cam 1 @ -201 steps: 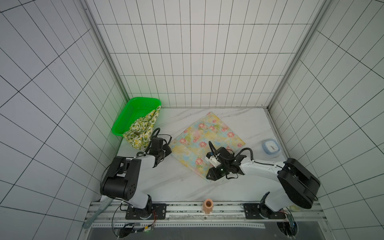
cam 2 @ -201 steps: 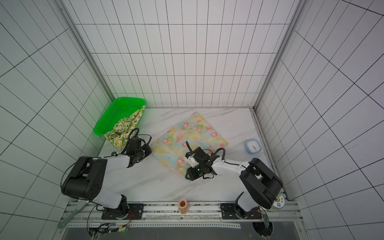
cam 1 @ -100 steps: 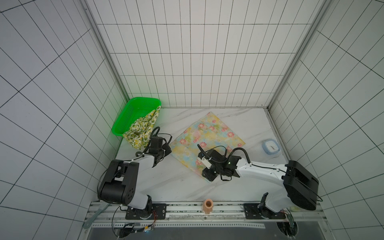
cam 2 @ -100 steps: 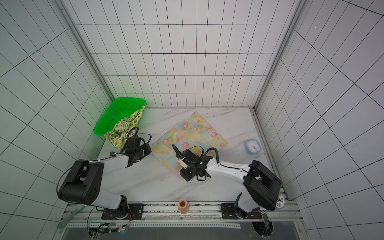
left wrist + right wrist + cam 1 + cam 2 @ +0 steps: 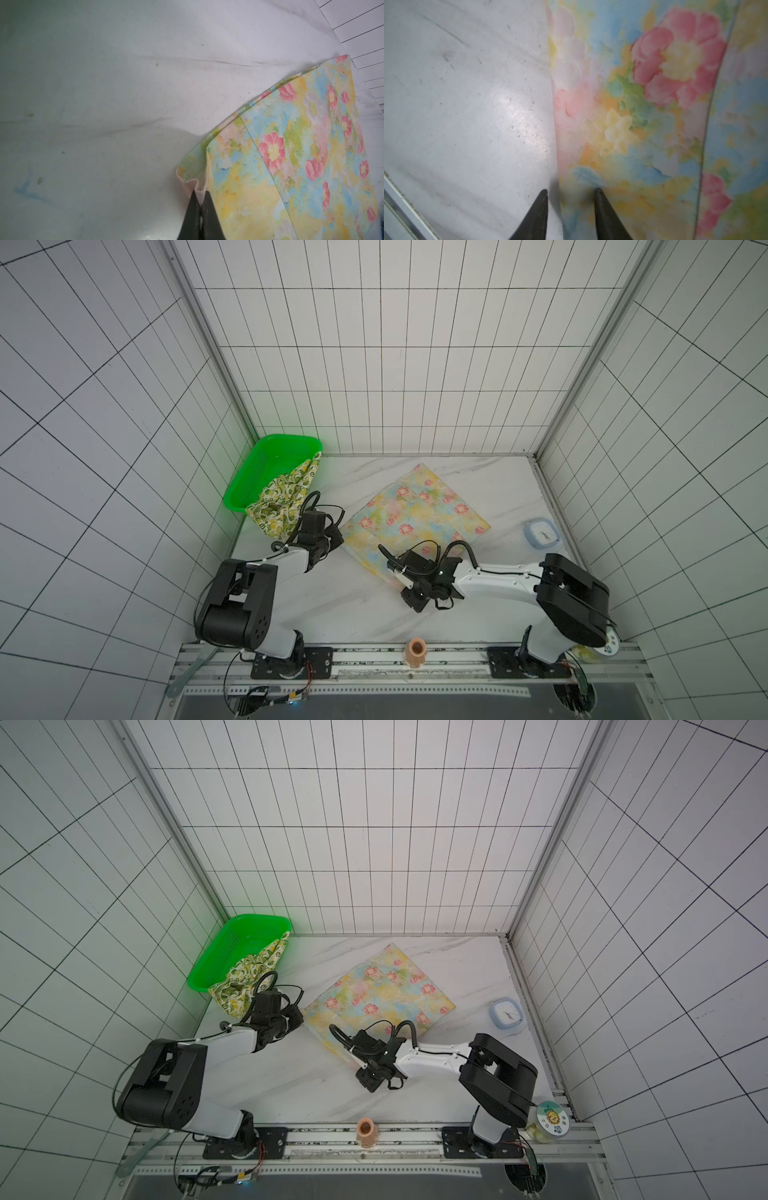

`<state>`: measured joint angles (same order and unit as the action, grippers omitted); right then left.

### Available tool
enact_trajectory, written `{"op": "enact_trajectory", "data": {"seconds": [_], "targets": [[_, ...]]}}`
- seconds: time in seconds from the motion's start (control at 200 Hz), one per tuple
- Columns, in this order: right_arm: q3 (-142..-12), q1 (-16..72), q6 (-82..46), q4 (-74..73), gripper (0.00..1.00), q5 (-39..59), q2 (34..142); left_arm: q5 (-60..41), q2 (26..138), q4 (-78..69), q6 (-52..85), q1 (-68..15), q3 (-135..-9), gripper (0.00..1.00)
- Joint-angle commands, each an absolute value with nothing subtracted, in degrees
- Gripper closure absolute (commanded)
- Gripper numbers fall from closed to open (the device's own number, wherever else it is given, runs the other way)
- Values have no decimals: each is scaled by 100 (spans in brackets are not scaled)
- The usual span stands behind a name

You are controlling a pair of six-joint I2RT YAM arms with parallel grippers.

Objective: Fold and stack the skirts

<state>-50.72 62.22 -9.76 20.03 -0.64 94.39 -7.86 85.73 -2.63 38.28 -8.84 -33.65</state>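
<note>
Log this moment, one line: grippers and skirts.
left gripper: shut on pastel floral cloth skirt corner | right gripper: open, straddling its edge | lemon-print cream skirt: spilling from green plastic basket

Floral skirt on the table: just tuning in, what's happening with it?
The left pincer is shut on one corner of the floral skirt, which lies flat on the table. The right pincer is open, straddling the skirt's near edge, nothing gripped yet. The lemon skirt hangs out of the green basket, in neither pincer.
</note>
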Motion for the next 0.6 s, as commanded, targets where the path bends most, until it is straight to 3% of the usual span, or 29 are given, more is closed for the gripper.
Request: {"op": "enact_trajectory", "data": {"seconds": [0.0,0.275,0.595], "targets": [[-5428,6301,-826,2250,65,-191,9619,-800,8490,-261,3819,-871,-3523,100],[-5458,6424,-792,2371,79,-457,9716,-836,8490,-281,3863,-863,-3560,100],[-5461,6521,-821,2381,72,-422,9756,-892,8517,-316,3939,-870,-3572,100]]}}
